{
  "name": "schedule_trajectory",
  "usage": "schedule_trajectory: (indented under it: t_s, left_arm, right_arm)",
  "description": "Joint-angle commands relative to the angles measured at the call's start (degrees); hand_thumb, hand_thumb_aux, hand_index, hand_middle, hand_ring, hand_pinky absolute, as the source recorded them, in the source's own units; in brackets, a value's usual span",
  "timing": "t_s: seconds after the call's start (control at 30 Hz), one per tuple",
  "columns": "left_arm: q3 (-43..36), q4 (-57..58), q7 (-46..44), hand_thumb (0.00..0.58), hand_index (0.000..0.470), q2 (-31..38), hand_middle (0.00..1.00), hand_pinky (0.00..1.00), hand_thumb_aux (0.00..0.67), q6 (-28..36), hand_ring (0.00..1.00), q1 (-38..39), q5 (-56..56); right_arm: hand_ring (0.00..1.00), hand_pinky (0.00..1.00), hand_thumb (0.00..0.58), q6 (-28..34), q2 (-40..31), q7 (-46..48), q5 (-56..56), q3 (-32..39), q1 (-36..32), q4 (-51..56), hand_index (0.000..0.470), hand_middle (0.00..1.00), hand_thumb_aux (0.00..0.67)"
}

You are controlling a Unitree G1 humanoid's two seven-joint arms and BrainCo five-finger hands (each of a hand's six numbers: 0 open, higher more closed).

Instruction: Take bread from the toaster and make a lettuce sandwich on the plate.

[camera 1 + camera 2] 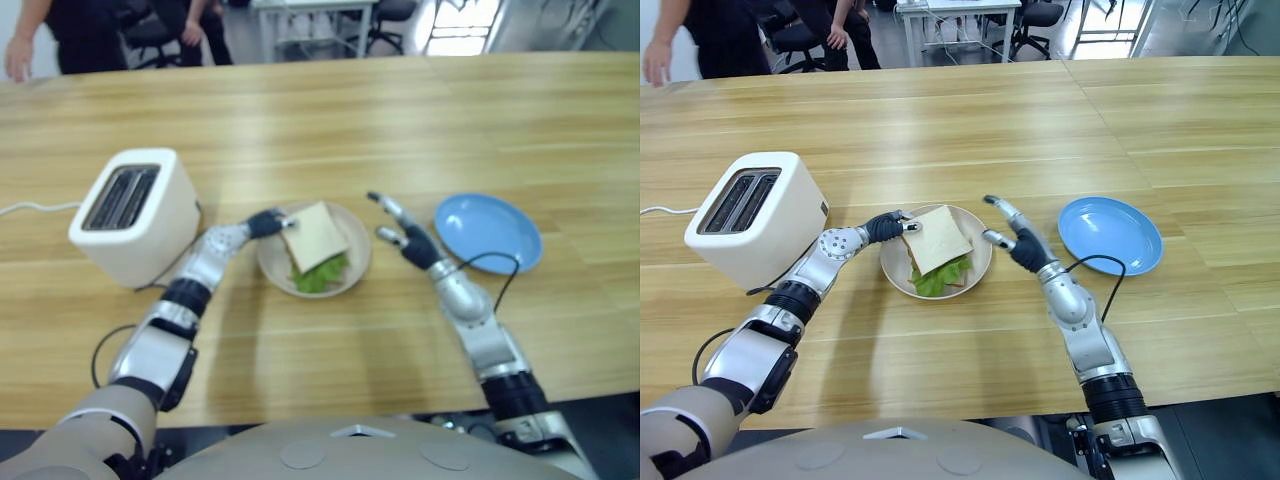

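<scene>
Tan plate (983, 252) on wooden table (940, 130), right of white toaster (755, 220), bearing lettuce sandwich (940, 262); left hand (885, 227) against top bread slice (937, 240) corner, grip indiscernible; right hand (1022, 247) just beside plate, fingers (998, 207) spread, empty.

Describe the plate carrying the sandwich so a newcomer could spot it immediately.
On the wooden table, look right of the white toaster. The plate sits between the left hand and right hand, beige and holding bread over lettuce, unlike the bare blue plate farther right.
</scene>
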Motion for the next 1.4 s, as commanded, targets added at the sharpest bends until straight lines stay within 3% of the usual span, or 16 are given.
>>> schedule_trajectory:
  t_s: [0.03,0.27,0.3,0.33,0.8,1.03,1.07,1.1,1.13,1.17,1.2,1.4]
  left_arm:
    - [-2.42,4.96,-1.18,0.580,0.460,-0.10,1.00,1.00,0.670,1.32,1.00,1.52,2.43]
    - [-4.00,6.96,-2.28,0.580,0.460,-0.41,1.00,1.00,0.670,1.32,1.00,1.72,3.50]
    - [-4.38,7.21,-2.55,0.572,0.406,-0.34,1.00,1.00,0.591,1.37,1.00,1.77,3.87]
    - [-4.64,7.40,-2.81,0.564,0.382,-0.32,1.00,1.00,0.557,1.35,1.00,1.85,4.08]
    - [-4.69,7.86,-3.12,0.575,0.419,-0.28,1.00,1.00,0.610,1.07,1.00,1.91,4.72]
    - [-4.17,6.81,-2.52,0.574,0.415,-0.29,1.00,1.00,0.604,0.93,1.00,1.95,4.54]
    - [-4.04,6.41,-2.04,0.572,0.408,-0.14,1.00,1.00,0.594,0.70,1.00,1.93,4.61]
    - [-3.88,5.94,-0.95,0.534,0.330,0.00,1.00,1.00,0.481,0.41,1.00,1.79,4.83]
    - [-3.61,5.33,0.92,0.485,0.274,0.23,0.89,0.89,0.399,0.24,0.89,1.50,5.24]
    - [-3.34,4.59,2.99,0.230,0.103,0.54,0.00,0.00,0.150,0.11,0.00,1.20,5.73]
    - [-2.82,3.76,5.01,0.000,0.000,0.82,0.00,0.00,0.000,-0.10,0.00,0.90,5.95]
    - [-1.66,-2.98,26.93,0.000,0.000,7.17,0.00,0.00,0.000,5.84,0.00,-2.28,16.78]
  right_arm:
    - [0.00,0.00,0.000,-1.27,-2.30,-3.30,-12.64,6.26,-1.98,1.75,0.000,0.00,0.000]
    - [0.00,0.00,0.000,0.30,-5.27,-7.34,-27.01,13.49,-4.41,2.08,0.000,0.00,0.000]
    - [0.00,0.00,0.000,0.57,-5.55,-7.67,-28.21,14.06,-4.60,1.94,0.000,0.00,0.000]
    - [0.00,0.00,0.000,0.78,-5.76,-7.97,-29.16,14.53,-4.75,1.78,0.000,0.00,0.000]
    - [0.00,0.00,0.000,1.00,-4.04,-9.70,-37.86,24.81,-9.64,10.85,0.000,0.00,0.000]
    - [0.00,0.00,0.000,0.32,-4.54,-4.22,-40.37,30.85,-8.54,12.18,0.000,0.00,0.000]
    - [0.00,0.00,0.000,0.35,-4.84,-3.40,-40.72,31.31,-8.27,12.49,0.000,0.00,0.000]
    - [0.00,0.00,0.000,0.37,-5.14,-2.76,-40.92,31.60,-8.05,12.75,0.000,0.00,0.000]
    - [0.00,0.00,0.000,0.53,-5.39,-2.16,-40.99,31.85,-7.86,13.11,0.000,0.00,0.000]
    - [0.00,0.00,0.000,0.77,-5.57,-1.60,-40.99,32.00,-7.70,13.43,0.000,0.00,0.000]
    - [0.00,0.00,0.000,1.00,-5.70,-1.17,-40.87,32.06,-7.54,13.73,0.000,0.00,0.000]
    - [0.00,0.00,0.000,1.84,-5.62,0.11,-40.49,32.70,-7.26,15.59,0.000,0.00,0.000]
